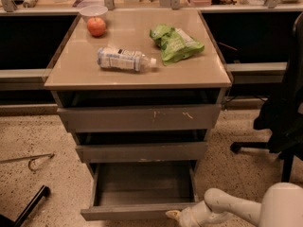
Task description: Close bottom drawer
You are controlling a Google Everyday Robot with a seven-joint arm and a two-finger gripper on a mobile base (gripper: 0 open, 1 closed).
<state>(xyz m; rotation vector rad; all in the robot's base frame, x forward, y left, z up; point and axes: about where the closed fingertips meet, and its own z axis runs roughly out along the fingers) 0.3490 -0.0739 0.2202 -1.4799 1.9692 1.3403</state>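
Observation:
The bottom drawer of the grey cabinet is pulled well out, showing its shallow empty grey box. Its low plain front panel runs along the bottom of the camera view. My gripper is at the right end of that front panel, at the bottom of the view, with the white arm reaching in from the lower right. The tip is right at the panel's outer face. The drawer above it and the top drawer with white scratch marks stand slightly out.
On the cabinet top lie an apple, a white bowl, a plastic bottle on its side and a green bag. A black office chair stands at the right. A black bar lies on the floor at left.

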